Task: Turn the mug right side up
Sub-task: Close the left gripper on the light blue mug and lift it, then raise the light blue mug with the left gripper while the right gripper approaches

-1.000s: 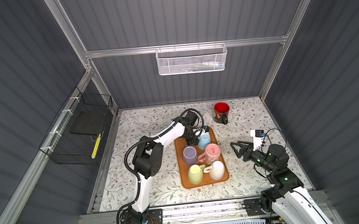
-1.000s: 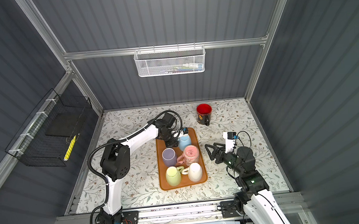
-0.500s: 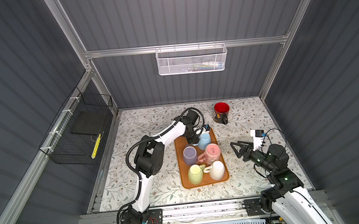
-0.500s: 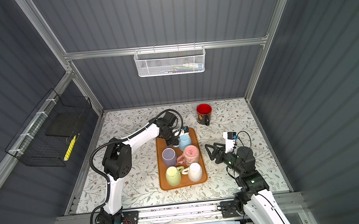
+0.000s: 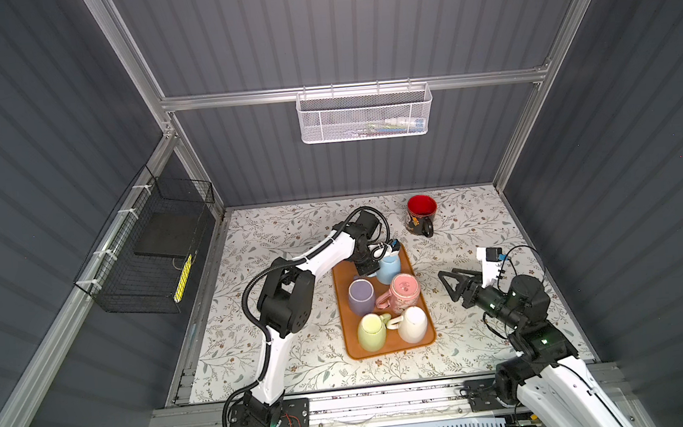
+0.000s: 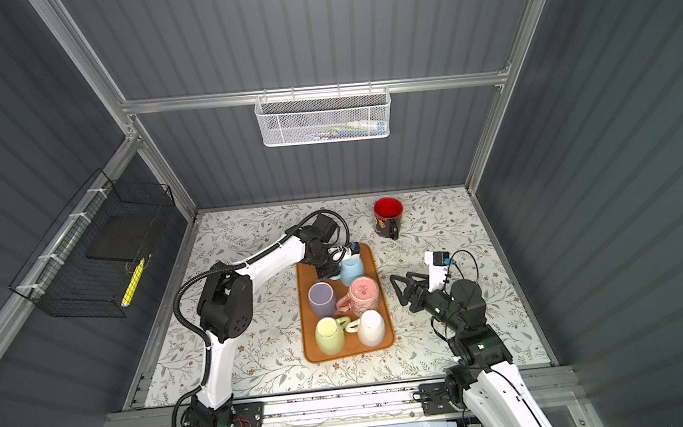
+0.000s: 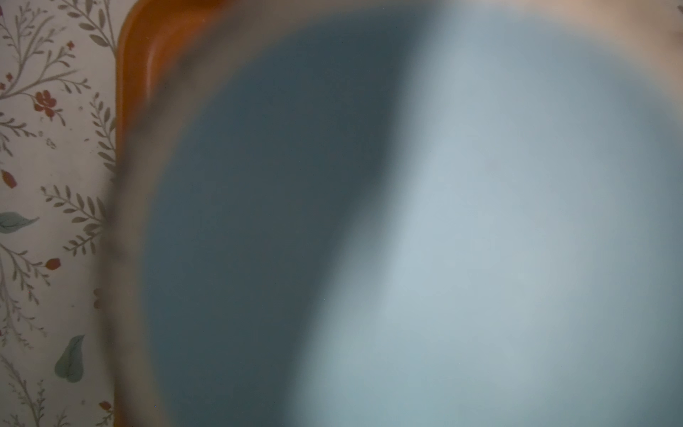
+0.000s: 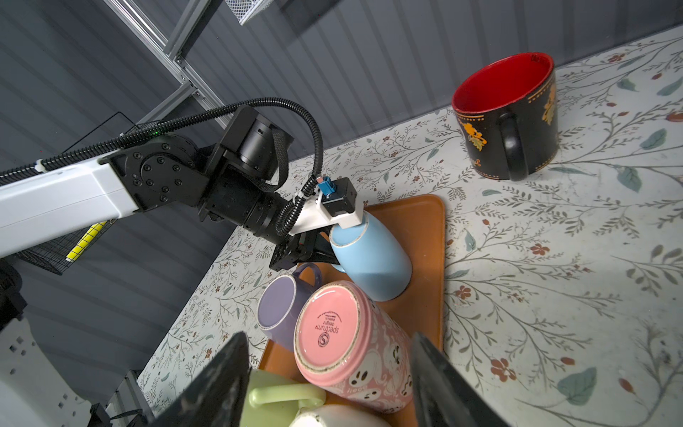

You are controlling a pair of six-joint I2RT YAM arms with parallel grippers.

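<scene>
A light blue mug (image 5: 390, 268) (image 6: 352, 270) stands upside down at the far end of the orange tray (image 5: 340, 283), its base ring up in the right wrist view (image 8: 373, 258). My left gripper (image 5: 371, 267) (image 8: 314, 251) reaches in from the left at the mug's handle side, its jaws drawn close on the handle. The handle itself is mostly hidden. In the left wrist view the blurred blue mug (image 7: 480, 222) fills almost everything. My right gripper (image 5: 447, 286) (image 8: 327, 340) hovers open to the right of the tray, holding nothing.
Purple (image 5: 361, 294), pink (image 5: 405, 292), green (image 5: 372, 331) and white (image 5: 413, 323) mugs sit upside down on the tray, crowding the blue one. A black mug with a red inside (image 5: 421, 214) stands upright on the floral cloth behind. Wire baskets hang on the walls.
The left gripper's jaws have narrowed at the blue mug's handle, and the wrist has shifted slightly. The right arm has not moved.
</scene>
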